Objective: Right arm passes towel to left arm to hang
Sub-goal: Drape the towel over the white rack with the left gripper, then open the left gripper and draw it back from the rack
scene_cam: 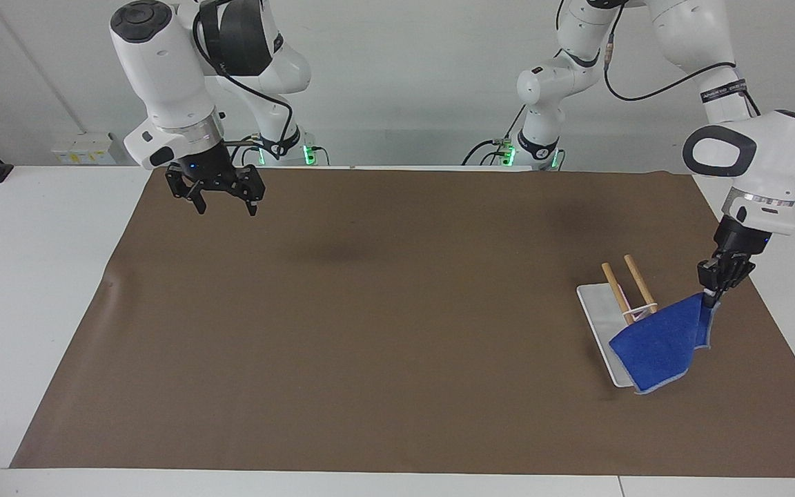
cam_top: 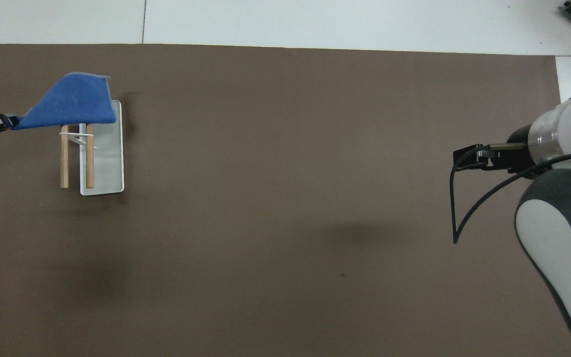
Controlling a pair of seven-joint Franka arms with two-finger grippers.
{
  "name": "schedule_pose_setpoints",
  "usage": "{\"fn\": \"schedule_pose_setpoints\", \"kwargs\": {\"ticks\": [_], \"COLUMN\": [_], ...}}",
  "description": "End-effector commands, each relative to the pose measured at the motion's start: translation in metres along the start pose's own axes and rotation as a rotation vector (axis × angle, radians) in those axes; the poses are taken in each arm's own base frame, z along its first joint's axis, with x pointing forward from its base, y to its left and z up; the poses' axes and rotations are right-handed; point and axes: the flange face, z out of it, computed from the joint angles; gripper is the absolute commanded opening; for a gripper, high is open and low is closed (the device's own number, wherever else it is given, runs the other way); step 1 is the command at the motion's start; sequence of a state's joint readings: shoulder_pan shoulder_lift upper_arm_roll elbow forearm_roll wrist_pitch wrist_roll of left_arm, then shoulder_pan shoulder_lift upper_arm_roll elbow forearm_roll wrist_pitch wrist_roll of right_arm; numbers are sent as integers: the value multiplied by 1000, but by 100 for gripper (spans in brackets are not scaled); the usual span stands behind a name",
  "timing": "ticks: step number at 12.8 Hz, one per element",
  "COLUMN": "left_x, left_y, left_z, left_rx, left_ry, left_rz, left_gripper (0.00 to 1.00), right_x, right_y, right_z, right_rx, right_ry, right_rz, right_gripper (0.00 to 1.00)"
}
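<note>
Towel (scene_cam: 660, 342): royal-blue cloth draped over the outer end of the rack, near the table corner at the left arm's end and the edge farthest from the robots — one corner is pinched up, the rest sags down over the rack's base.
Mat (scene_cam: 370, 310): large brown sheet covering most of the table; the rack stands on it.
Right arm: waits about midway along the mat's short edge at its own end of the table, well apart from the towel.
Left arm: comes down beside the rack, at the table's short edge on its own end.
Rack (scene_cam: 622, 297): two wooden rods slanting up from a white base plate (cam_top: 112, 163), tied by a thin white crossbar; the rods run from nearer the robots to farther.
Right gripper (scene_cam: 221, 200): fingers spread apart, nothing between them.
Left gripper (scene_cam: 709, 295): clenched on the towel's raised corner.
Key relation: the towel stretches from the left gripper sideways across the rods, toward the table's middle — its long axis crosses the rods, so letting go should leave it hanging there, in my judgement.
Progress: the handover looks finished; only the release seems left.
</note>
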State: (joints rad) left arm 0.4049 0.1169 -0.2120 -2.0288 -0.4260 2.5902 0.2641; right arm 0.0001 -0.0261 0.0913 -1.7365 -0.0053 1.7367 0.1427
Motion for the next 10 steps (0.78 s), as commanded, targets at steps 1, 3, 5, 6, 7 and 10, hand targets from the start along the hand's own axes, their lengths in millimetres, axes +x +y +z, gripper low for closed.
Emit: {"fn": "schedule_pose_setpoints", "kwargs": {"ticks": [1, 3, 5, 6, 7, 10], "left_x": [-1, -1, 2, 12, 25, 62], "left_y": [-3, -3, 0, 4, 11, 29], "left_z": [0, 0, 0, -8, -19, -53], "left_rx": [6, 9, 32, 41, 44, 105], "left_ry": [-16, -19, -57, -83, -124, -249], "left_rz": [23, 31, 90, 126, 162, 286], "left_gripper": [67, 68, 66, 66, 66, 66], "right_x": [-2, -2, -2, -2, -2, -2], "right_y": [4, 4, 4, 4, 4, 4], "right_z": [-2, -2, -2, -2, -2, -2], "right_rx": [22, 22, 22, 22, 22, 22], "right_ry": [-2, -2, -2, -2, -2, -2], "right_rz": [-12, -12, -12, -12, -12, -12], "right_gripper": [100, 100, 100, 100, 100, 100]}}
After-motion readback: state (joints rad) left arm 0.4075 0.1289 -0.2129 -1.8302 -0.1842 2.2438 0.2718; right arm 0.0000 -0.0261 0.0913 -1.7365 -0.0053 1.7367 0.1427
